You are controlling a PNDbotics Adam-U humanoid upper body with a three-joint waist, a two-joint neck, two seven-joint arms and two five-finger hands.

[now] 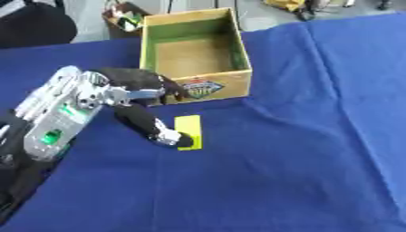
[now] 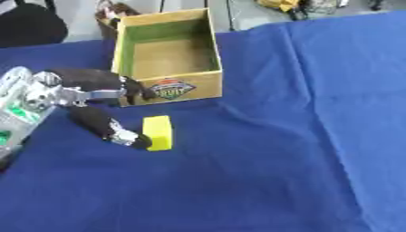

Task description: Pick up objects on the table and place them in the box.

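Note:
A yellow block (image 1: 190,130) lies flat on the blue cloth just in front of the wooden box (image 1: 208,89). The box stands open at the back centre; its green-lined inside looks bare. My left hand (image 1: 129,81) comes in from the left and is open. Its thumb (image 1: 151,124) stretches down towards the block's lower left edge but does not touch it. Its fingers (image 1: 171,89) point at the box's front wall, above the block. Nothing is held between them. The right hand does not show.
The blue cloth (image 1: 301,136) covers the table, with folds running down the right side. Behind the box at the far left stands a small basket (image 1: 123,19) with odds and ends. A dark rounded shape (image 1: 31,25) sits at the top left corner.

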